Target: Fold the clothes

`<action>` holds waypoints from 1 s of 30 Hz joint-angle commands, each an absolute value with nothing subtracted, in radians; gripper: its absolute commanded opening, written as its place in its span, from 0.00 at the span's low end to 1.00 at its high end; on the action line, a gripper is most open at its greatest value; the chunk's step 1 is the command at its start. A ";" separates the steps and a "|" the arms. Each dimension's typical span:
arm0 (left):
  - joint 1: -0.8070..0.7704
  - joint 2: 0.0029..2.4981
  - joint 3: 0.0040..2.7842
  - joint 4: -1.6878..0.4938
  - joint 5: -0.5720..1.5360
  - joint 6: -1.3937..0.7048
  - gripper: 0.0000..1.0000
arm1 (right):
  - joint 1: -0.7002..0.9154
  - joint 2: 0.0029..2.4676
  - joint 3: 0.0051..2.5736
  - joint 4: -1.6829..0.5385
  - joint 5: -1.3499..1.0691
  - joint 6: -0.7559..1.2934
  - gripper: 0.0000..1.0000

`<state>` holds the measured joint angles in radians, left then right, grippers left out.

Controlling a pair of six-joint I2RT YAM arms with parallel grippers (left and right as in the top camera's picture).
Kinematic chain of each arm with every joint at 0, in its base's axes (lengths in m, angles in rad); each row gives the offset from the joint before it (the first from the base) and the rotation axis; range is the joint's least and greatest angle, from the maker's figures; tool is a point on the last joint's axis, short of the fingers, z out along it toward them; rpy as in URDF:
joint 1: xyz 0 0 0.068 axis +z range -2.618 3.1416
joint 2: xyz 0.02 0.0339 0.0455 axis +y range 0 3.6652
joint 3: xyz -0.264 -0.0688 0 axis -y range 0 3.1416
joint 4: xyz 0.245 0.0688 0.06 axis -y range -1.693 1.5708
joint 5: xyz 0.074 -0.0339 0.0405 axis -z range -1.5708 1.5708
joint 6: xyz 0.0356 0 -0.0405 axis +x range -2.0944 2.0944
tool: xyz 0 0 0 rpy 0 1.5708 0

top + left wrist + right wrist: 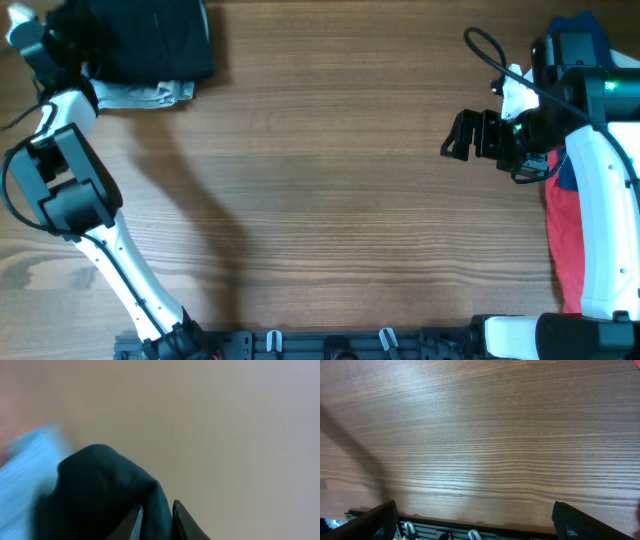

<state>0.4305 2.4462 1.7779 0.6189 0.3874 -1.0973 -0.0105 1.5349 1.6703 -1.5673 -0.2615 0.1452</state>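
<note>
Bunched black garment (160,45) at far-left corner, over pale garment (150,95); red garment (562,235), blue garment (583,22) at right edge.

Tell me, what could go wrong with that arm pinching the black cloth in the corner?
The left jaws pinch only a small bunch of the black garment, so it might slip free. It rests on a pale garment near the far corner of the table; a pull could drag that along or off the edge.

Overhead looks down on the table (330,200); right wrist views that wood from well above — left wrist, blurred, close on clothes (100,490).
</note>
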 commanded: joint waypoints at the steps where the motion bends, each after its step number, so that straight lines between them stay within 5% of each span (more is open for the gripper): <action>1: 0.443 2.439 1.802 0.659 0.436 -0.969 0.57 | -0.012 1.535 1.668 -1.564 -0.278 0.156 1.00; 2: 0.446 2.439 1.802 0.519 0.390 -0.945 0.58 | -0.012 1.535 1.668 -1.563 -0.278 0.156 1.00; 4: 0.447 2.439 1.801 0.262 0.292 -0.874 1.00 | -0.012 1.535 1.668 -1.565 -0.278 0.157 1.00; 10: 0.498 2.388 1.801 0.187 0.344 -0.866 0.99 | -0.012 1.535 1.668 -1.584 -0.278 0.129 1.00; 18: 0.542 2.006 1.801 0.028 0.244 -0.553 0.98 | -0.012 1.535 1.668 -1.584 -0.279 0.079 1.00; 19: 0.523 1.970 1.801 0.024 0.260 -0.553 0.47 | -0.012 1.535 1.668 -1.585 -0.278 0.078 1.00; 20: 0.482 1.942 1.801 0.028 0.264 -0.533 0.13 | -0.012 1.535 1.668 -1.583 -0.279 0.078 1.00; 21: 0.448 1.937 1.801 0.029 0.264 -0.473 0.04 | -0.012 1.535 1.668 -1.580 -0.279 0.078 1.00; 25: 0.280 2.036 1.801 0.027 0.043 -0.125 0.06 | -0.012 1.535 1.668 -1.588 -0.289 0.078 1.00; 30: 0.251 2.276 1.801 0.090 0.009 -0.051 0.06 | -0.012 1.535 1.668 -1.596 -0.289 0.079 0.99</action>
<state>0.2375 2.1494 1.7988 0.0795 0.0666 -0.1303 -0.0105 1.5349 1.6703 -1.5894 -0.2691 0.0990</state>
